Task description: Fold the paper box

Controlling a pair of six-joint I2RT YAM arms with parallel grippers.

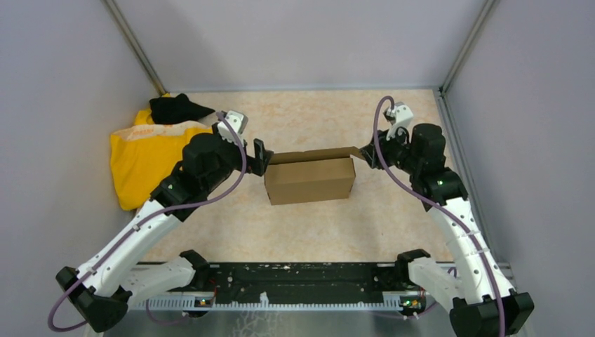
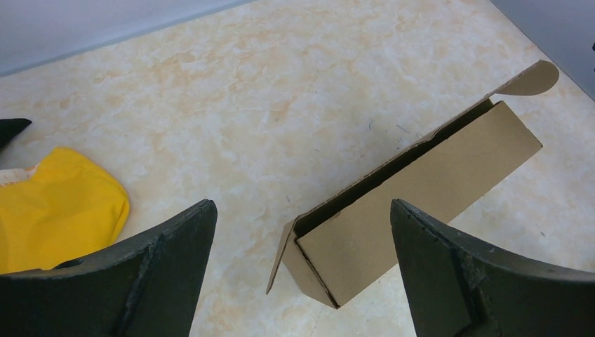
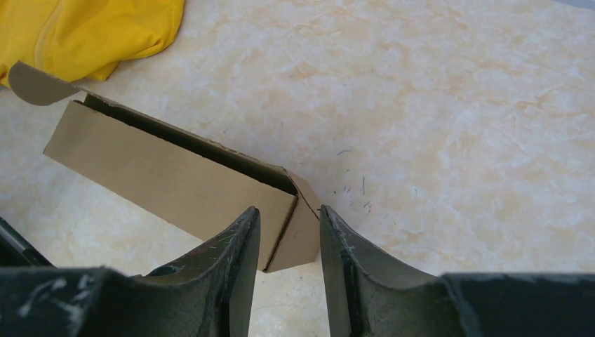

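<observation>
The paper box (image 1: 309, 180) is a brown cardboard box lying mid-table, long side toward the arms, its lid (image 1: 312, 154) raised a crack along the back. My left gripper (image 1: 263, 156) hovers at the box's left end, jaws wide open with nothing in them; the left wrist view shows the box (image 2: 421, 189) and its loose end flap (image 2: 281, 256) ahead of the gripper (image 2: 302, 203). At the right end my right gripper (image 1: 365, 154) is open but narrow. In the right wrist view the box (image 3: 161, 175) has its end corner and side flap (image 3: 303, 225) between the gripper's (image 3: 289, 209) fingers.
A yellow cloth (image 1: 144, 158) lies at the back left with a black item (image 1: 175, 107) on top of it; it also shows in the wrist views (image 2: 56, 203) (image 3: 91, 28). Grey walls close in the table. A black rail (image 1: 302, 281) runs along the near edge.
</observation>
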